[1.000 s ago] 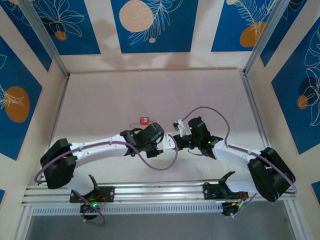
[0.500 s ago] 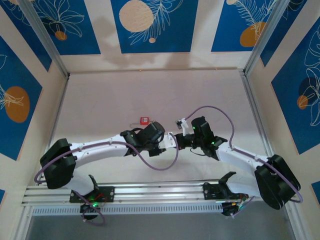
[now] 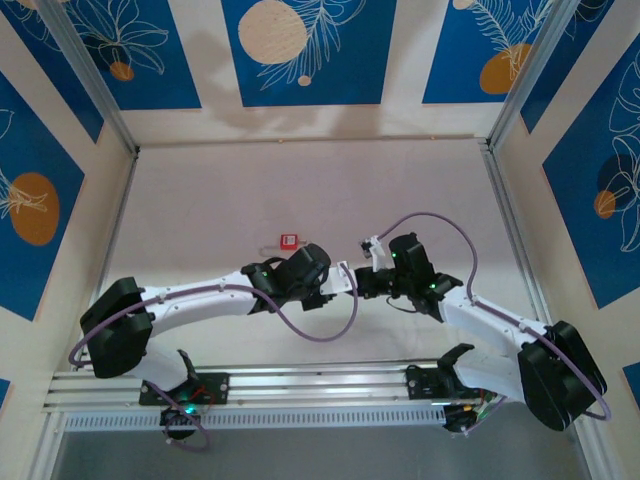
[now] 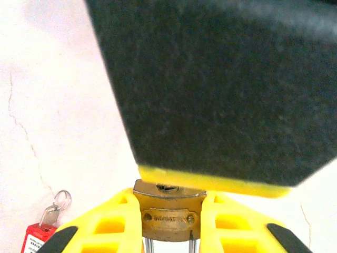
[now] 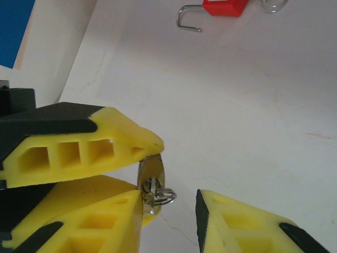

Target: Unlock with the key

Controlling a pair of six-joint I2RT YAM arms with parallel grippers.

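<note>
The task looks partway done. The left gripper (image 4: 167,203) is closed on the brass padlock (image 4: 167,219), near the middle of the table (image 5: 253,105), with the keyhole end turned towards the right gripper (image 5: 170,211). In the right wrist view a flat metal piece with a small ring, most likely the key (image 5: 151,179), sticks out between the left gripper's yellow fingers, so the key seems to be seated in the lock. The right gripper is open, one finger just beside the ring and not gripping it. By this reading, what remains is to close on the key, turn it and free the shackle. Whether the lock is already turned cannot be told, because the shackle legs run off the bottom of the left wrist view. The padlock body is brass with a stamped plate and a dark slot at its top edge, partly hidden by the right gripper's finger. A red padlock (image 5: 225,6) lies well apart.
</note>
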